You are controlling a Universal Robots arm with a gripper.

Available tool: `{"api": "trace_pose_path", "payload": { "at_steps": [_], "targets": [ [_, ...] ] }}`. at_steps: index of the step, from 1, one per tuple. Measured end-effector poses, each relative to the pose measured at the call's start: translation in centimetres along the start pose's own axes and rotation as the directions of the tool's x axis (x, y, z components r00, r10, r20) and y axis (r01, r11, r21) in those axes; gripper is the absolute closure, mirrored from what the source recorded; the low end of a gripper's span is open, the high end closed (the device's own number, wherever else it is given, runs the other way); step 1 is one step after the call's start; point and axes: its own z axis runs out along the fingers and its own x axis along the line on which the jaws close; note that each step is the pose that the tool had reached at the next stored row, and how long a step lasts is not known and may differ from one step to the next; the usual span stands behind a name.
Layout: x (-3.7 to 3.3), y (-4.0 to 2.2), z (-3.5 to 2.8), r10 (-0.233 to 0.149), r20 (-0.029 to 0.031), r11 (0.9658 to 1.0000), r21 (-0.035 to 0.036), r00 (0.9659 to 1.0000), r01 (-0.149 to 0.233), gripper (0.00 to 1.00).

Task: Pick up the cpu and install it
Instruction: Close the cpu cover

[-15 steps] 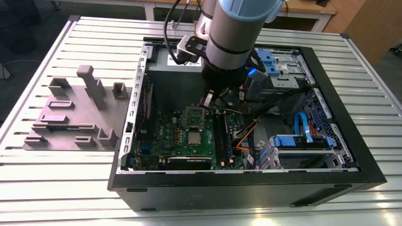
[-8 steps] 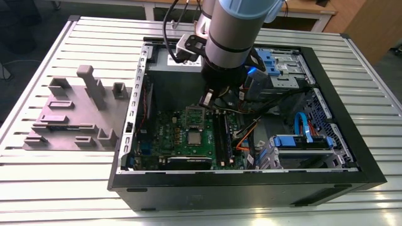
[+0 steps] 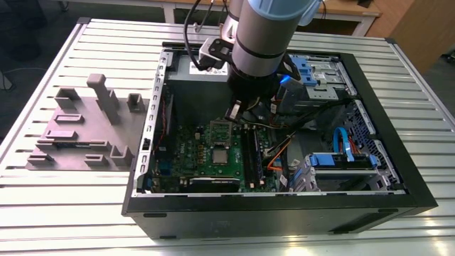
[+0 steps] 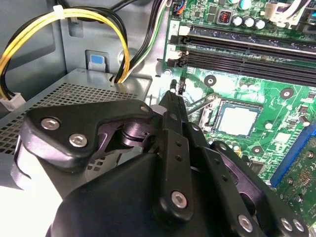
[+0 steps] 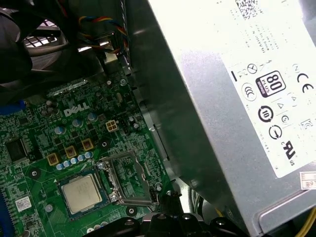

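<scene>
The cpu (image 3: 221, 156) is a small silver square lying flat in its socket on the green motherboard (image 3: 192, 154), inside the open computer case. It shows in both wrist views (image 4: 239, 120) (image 5: 81, 192). The socket's metal frame (image 5: 127, 178) is folded open beside it, toward the power supply. My gripper (image 3: 233, 113) hangs a little above the board, just beyond that frame from the chip. Its black fingers (image 4: 170, 111) are pressed together with nothing between them, and the tip (image 4: 174, 95) is close to the thin socket lever (image 4: 198, 103).
The grey power supply box (image 5: 232, 84) with its white label stands close beside my wrist. Yellow and black cables (image 4: 74, 19) arc over its mesh top. Memory slots (image 4: 247, 54) run next to the socket. Drive bays with blue clips (image 3: 341, 160) fill the exterior view's right. A grey fixture (image 3: 85, 128) sits on the slatted table.
</scene>
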Motion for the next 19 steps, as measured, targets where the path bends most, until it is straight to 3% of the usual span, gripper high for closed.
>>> {"api": "trace_pose_path", "payload": {
  "at_steps": [19],
  "targets": [
    [0.1,0.04,-0.36,0.0,-0.0001,1.0,0.0,1.0,0.0,0.9]
  ]
}}
